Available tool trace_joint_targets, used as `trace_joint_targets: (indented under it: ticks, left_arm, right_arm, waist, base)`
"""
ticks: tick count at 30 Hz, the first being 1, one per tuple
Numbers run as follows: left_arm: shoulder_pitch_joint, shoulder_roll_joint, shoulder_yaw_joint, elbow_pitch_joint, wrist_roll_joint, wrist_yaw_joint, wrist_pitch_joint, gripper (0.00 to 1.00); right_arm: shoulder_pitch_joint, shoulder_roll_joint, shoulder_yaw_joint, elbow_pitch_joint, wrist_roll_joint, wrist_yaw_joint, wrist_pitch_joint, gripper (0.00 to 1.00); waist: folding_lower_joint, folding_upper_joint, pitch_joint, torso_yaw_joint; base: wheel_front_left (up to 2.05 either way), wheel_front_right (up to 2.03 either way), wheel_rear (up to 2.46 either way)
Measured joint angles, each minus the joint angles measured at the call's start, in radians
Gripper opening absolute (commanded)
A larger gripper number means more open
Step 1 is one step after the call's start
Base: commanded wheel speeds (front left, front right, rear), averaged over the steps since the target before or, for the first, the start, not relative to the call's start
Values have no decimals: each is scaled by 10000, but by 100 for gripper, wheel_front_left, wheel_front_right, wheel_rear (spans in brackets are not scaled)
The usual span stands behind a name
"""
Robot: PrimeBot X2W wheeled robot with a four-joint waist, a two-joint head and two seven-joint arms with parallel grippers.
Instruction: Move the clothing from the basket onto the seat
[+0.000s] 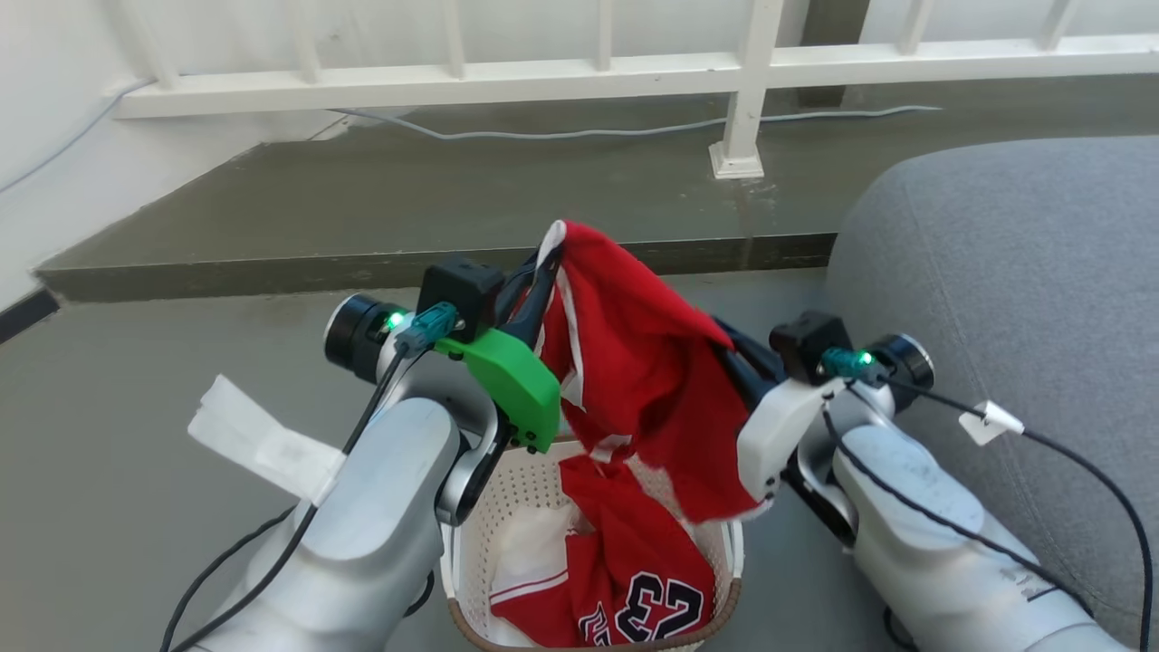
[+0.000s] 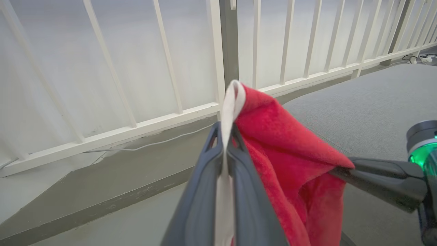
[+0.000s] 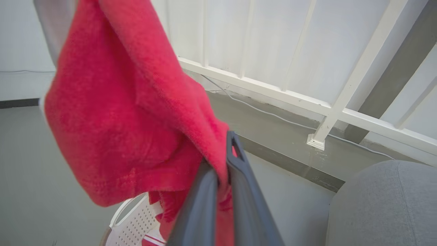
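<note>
A plain red garment (image 1: 647,371) with white trim hangs above the basket (image 1: 724,552), held up between both grippers. My left gripper (image 1: 543,263) is shut on its white-trimmed top edge (image 2: 232,99). My right gripper (image 1: 724,335) is shut on its right side (image 3: 218,160). The garment's lower end still hangs down into the cream basket, where the red jersey (image 1: 634,589) with a black "23" lies. The grey seat (image 1: 1014,299) stands to the right. In the left wrist view the right gripper's fingers (image 2: 368,174) pinch the red fabric from the right.
A white railing (image 1: 742,72) stands on a raised concrete step (image 1: 435,208) behind, with a cable along it. White paper tags (image 1: 258,439) hang from my left arm. Grey floor lies to the left of the basket.
</note>
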Motion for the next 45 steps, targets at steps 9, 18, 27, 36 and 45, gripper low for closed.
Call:
trace_joint_targets:
  ticks: [9, 18, 27, 36, 45]
  left_arm:
    - [415, 36, 63, 113, -52, 31, -403, 100]
    - [1119, 71, -163, 267, -58, -151, -593, 100]
    - [1574, 92, -405, 184, -54, -336, -742, 100]
    - [1657, 94, -633, -272, 10, -430, -834, 100]
    - [1659, 92, -721, -541, 96, -472, -840, 100]
  right_arm:
    - [-485, -405, -472, -660, 73, -157, 0, 0]
    - [-497, -1005, -1011, -1076, 261, -322, 0, 0]
    - [-487, -1760, -1695, -1739, 374, -546, -2, 0]
    - [-265, -2523, -2297, -2347, 445, -882, -2, 0]
    - [-49, -2844, -2621, -2844, 535, -984, -2, 0]
  waist:
    - [0, 1, 127, -510]
    - [0, 0, 165, -957]
    - [0, 0, 172, -1498]
    - [0, 0, 202, -2338]
    - [0, 1, 328, -3183]
  base:
    - [0, 0, 0]
    - [0, 0, 0]
    - [0, 0, 0]
    - [0, 0, 0]
    - [0, 0, 0]
